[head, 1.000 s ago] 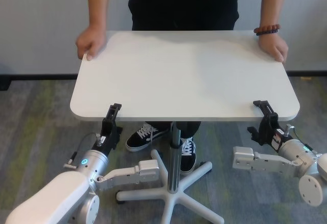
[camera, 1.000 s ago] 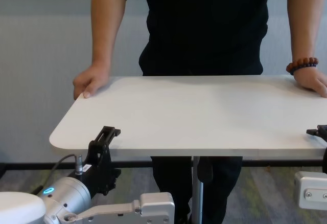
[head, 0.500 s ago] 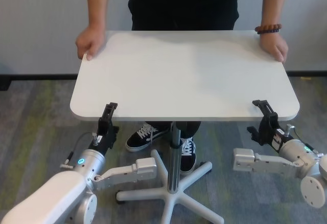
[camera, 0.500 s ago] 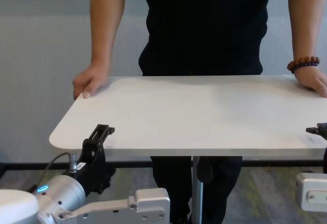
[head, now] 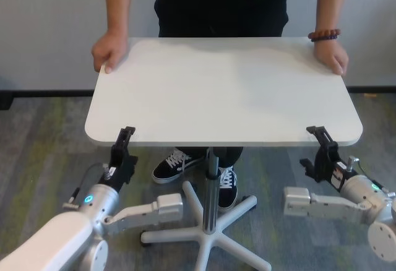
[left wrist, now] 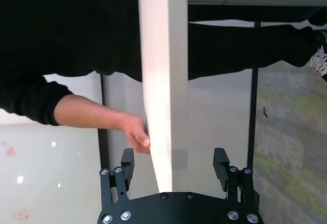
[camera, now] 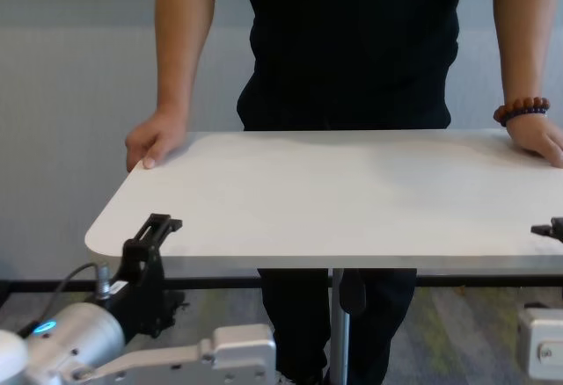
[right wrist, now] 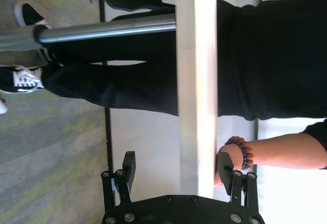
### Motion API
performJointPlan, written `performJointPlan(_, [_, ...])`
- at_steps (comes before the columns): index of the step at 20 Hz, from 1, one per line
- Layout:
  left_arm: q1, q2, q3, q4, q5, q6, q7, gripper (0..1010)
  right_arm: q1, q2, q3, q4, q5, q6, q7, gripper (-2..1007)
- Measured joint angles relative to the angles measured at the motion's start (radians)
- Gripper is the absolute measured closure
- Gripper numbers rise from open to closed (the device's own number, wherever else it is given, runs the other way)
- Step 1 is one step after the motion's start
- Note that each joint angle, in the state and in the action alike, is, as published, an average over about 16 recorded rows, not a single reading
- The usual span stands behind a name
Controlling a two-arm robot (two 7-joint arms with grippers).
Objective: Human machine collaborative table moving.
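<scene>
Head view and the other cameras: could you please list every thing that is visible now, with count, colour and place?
table: one, white top on a grey metal post, in front of the robot.
table base: one, white, star-shaped, on the carpet below the top.
carpet: one, grey with green streaks, covering the floor.
human: one, black shirt, black and white shoes, at the far edge, both hands on the far corners.
bracelet: one, brown beads, on the wrist at the view's right.
left gripper: one, black, open around the near edge, left corner.
right gripper: one, black, open around the near edge, right corner.
</scene>
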State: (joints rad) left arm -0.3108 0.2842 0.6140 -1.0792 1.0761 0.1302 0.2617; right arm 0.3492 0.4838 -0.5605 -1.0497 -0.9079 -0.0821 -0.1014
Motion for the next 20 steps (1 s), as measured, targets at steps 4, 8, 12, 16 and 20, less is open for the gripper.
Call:
performJointPlan(4, [0.054, 0.032, -0.018, -0.077, -0.009, 0.003, -0.016, 7, -0.039, 0.015, 0.008, -0.059, 0.005, 0.011, 0.017, 2])
performJointPlan(8, [0.117, 0.067, -0.043, -0.162, -0.021, 0.006, -0.028, 7, -0.089, 0.033, 0.021, -0.130, 0.014, 0.023, 0.036, 2])
performJointPlan(12, [0.183, 0.102, -0.072, -0.252, -0.034, 0.010, -0.036, 7, -0.151, 0.055, 0.041, -0.216, 0.031, 0.034, 0.052, 2])
performJointPlan(16, [0.245, 0.135, -0.101, -0.345, -0.049, 0.008, -0.044, 7, -0.217, 0.078, 0.070, -0.311, 0.060, 0.038, 0.064, 2])
performJointPlan(20, [0.295, 0.161, -0.131, -0.432, -0.076, -0.005, -0.062, 7, -0.279, 0.095, 0.106, -0.397, 0.114, 0.018, 0.075, 2])
